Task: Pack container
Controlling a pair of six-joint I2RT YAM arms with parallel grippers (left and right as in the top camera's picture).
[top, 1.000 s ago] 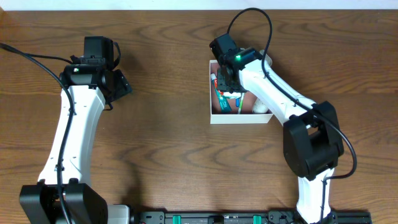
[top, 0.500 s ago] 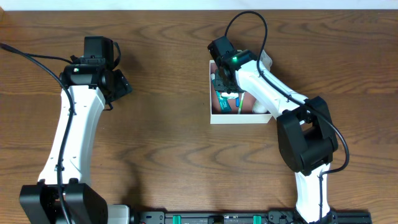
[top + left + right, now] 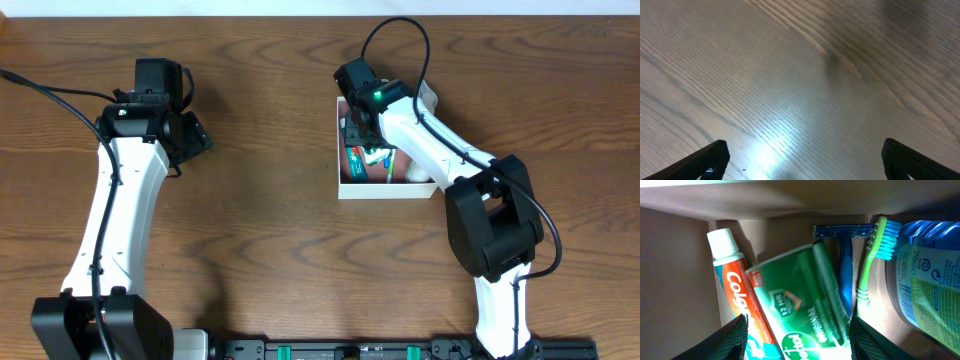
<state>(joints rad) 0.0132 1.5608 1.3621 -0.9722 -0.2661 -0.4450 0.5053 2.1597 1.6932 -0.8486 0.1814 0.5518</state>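
Note:
The container (image 3: 385, 192), a white-walled box with a pink-brown inside (image 3: 680, 270), sits right of the table's centre. It holds a red-and-white toothpaste tube (image 3: 732, 285), a green soap pack (image 3: 790, 300), a blue razor (image 3: 845, 270), a green toothbrush with blue bristles (image 3: 867, 255) and a blue bottle (image 3: 930, 275). My right gripper (image 3: 358, 135) is low inside the container, its fingers (image 3: 797, 340) open on either side of the green pack, which lies tilted over the toothpaste. My left gripper (image 3: 195, 140) is open and empty over bare wood (image 3: 802, 160), far to the left.
The wooden table (image 3: 260, 230) spreads around the container. A white object (image 3: 420, 172) lies in the container's right corner, partly under my right arm. A black cable (image 3: 400, 25) loops above the right wrist. The black arm bases stand at the front edge.
My right gripper has shifted slightly left and lower in the container. The left arm has not moved.

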